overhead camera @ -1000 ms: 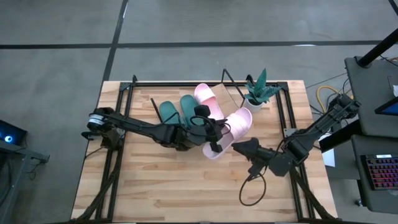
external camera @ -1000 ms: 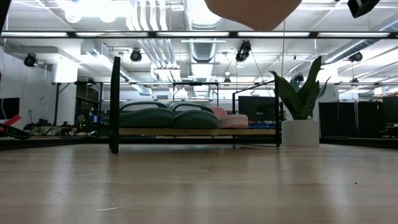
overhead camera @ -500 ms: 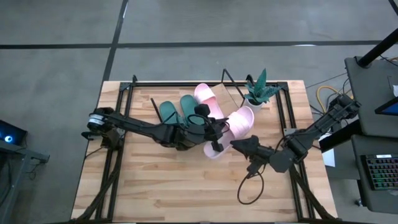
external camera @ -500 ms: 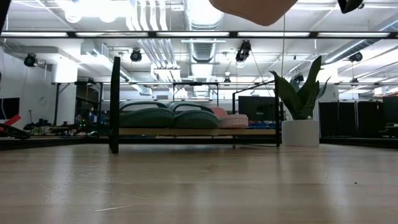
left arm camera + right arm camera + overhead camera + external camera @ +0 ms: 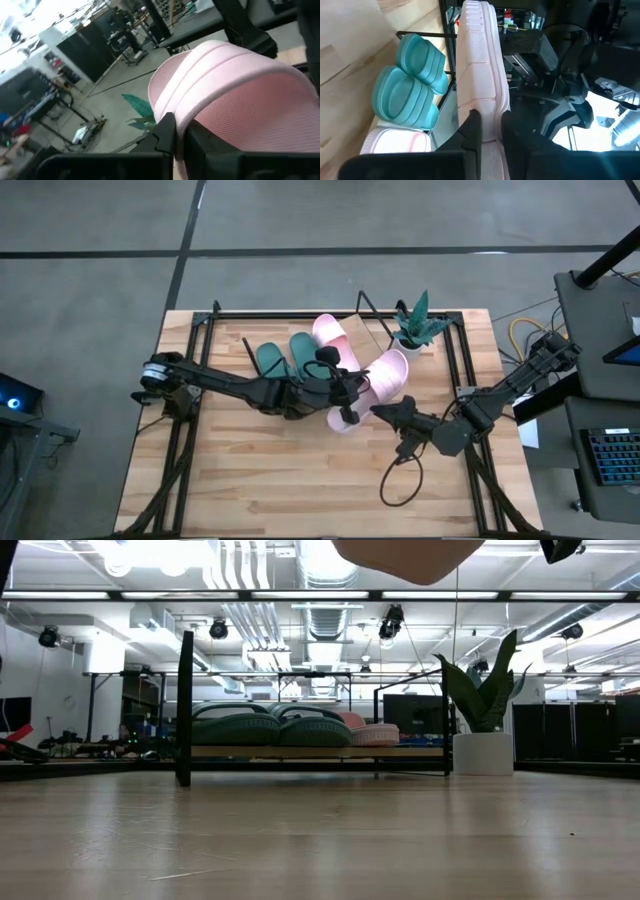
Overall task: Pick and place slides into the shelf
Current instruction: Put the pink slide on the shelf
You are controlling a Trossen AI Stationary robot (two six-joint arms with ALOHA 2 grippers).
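Both grippers are on the same light pink foam slide sandal (image 5: 372, 388), held up off the light-wood tabletop (image 5: 270, 480) at frame centre in the high view, just in front of the shelf.

Left gripper (image 5: 345, 392): reaches in from the left, clenched on the pink slide. In the left wrist view its dark fingers (image 5: 167, 136) pinch the edge by the wide strap (image 5: 235, 95).

Right gripper (image 5: 380, 412): comes in from the lower right of the high view, fingertips at the near end of the same slide. In the right wrist view its fingers (image 5: 472, 131) are pinched on the sole edge (image 5: 482, 75), so it is grasping too.

Low view: only the slide's pink underside (image 5: 405, 558) shows at the top edge, clear of the table.

Slanted light-wood shelf on black wire frame (image 5: 372, 332): upper centre of the high view. On it, left to right: two dark green foam slide sandals (image 5: 285, 358) side by side, then the other pink slide sandal (image 5: 328, 333) just beside them. The right part of the board is bare. The low view shows the same three sitting on the shelf board (image 5: 320, 751).

Small potted green plant in a white pot (image 5: 412, 328): just right of the shelf, apart from the held slide.
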